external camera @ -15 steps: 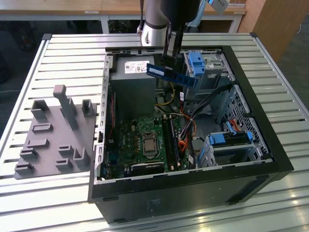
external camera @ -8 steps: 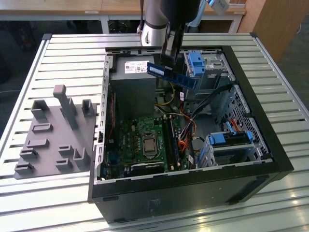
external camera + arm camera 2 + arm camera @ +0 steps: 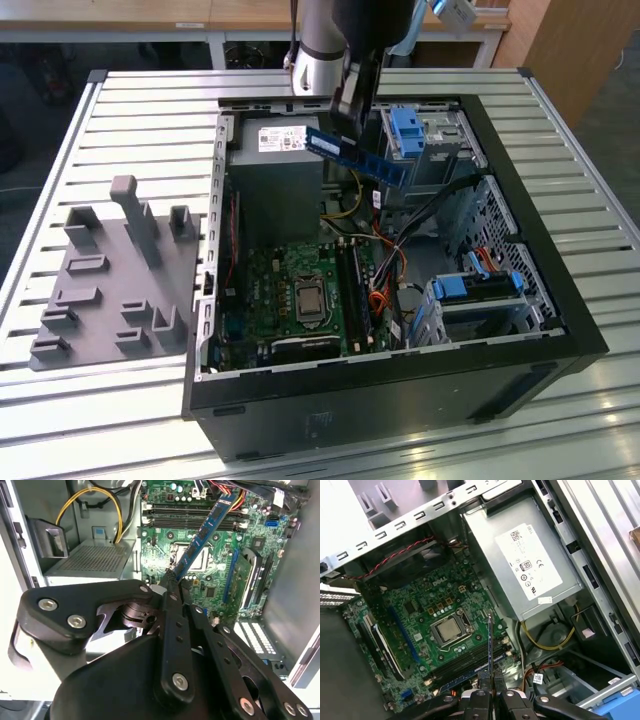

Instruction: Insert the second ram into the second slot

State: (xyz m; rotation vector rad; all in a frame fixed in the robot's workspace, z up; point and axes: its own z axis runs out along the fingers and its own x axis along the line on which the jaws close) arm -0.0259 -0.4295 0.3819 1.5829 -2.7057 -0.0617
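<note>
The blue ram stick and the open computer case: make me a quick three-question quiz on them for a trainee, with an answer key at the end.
1. True or false: the second ram is seated in a slot on the motherboard.
2. Pick one. The gripper is: A open; B shut on the second ram; C shut on nothing.
3. Fill in: in the exterior view, the grey fixture block lies outside the computer case, on the exterior view's ____.
Key: 1 false, it is held in the air above the open case. 2 B. 3 left.
</note>
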